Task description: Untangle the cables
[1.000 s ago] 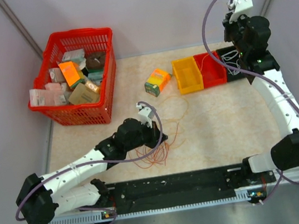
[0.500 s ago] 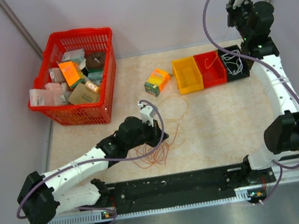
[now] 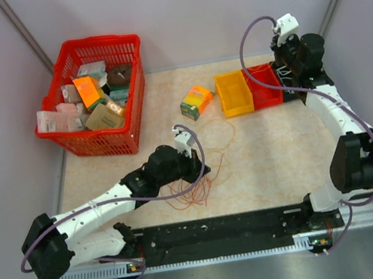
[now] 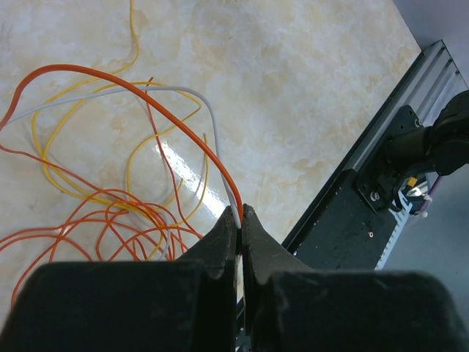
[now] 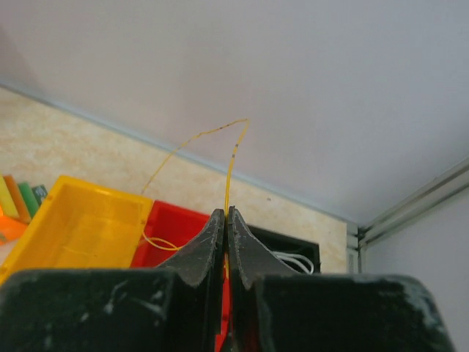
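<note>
A tangle of thin orange-red, yellow and white cables (image 3: 197, 183) lies on the table near the front middle; it also shows in the left wrist view (image 4: 110, 213). My left gripper (image 4: 239, 214) is shut on an orange-red and a white cable at the tangle's edge, low over the table (image 3: 198, 169). My right gripper (image 5: 226, 216) is shut on a thin yellow cable (image 5: 232, 158) that arches up and drops into the red bin (image 5: 179, 224). It hovers above the bins at the back right (image 3: 287, 68).
A yellow bin (image 3: 234, 93), a red bin (image 3: 263, 86) and a black bin with white cable (image 5: 297, 257) stand in a row at the back right. A small orange-green box (image 3: 197, 101) stands mid-table. A red basket (image 3: 92, 94) of packages is at the back left.
My right arm rose, then swung left and down over the red and black bins. My left arm and the tangle stayed put.
</note>
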Robot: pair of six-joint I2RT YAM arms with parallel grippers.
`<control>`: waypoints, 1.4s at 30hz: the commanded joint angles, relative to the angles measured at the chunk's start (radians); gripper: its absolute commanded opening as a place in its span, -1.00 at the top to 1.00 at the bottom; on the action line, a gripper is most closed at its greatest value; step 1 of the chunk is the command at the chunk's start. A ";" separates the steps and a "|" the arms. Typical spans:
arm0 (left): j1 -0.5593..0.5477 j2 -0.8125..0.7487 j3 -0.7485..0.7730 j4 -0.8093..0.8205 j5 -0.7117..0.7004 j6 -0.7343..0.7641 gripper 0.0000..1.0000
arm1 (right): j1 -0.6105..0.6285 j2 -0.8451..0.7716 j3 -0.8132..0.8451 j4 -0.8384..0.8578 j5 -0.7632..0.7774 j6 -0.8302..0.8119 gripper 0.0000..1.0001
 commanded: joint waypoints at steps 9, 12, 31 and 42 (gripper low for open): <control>0.003 -0.023 0.021 0.068 0.041 -0.010 1.00 | -0.010 -0.271 -0.230 -0.019 0.150 0.046 1.00; 0.003 -0.030 0.021 0.068 0.046 -0.011 1.00 | -0.012 -0.271 -0.172 -0.033 0.151 0.045 1.00; 0.003 -0.026 0.024 0.074 0.047 -0.017 1.00 | -0.012 -0.075 0.091 -0.050 0.049 -0.049 1.00; 0.003 -0.029 0.024 0.077 0.047 -0.017 1.00 | 0.018 -0.133 -0.129 -0.018 0.064 0.003 1.00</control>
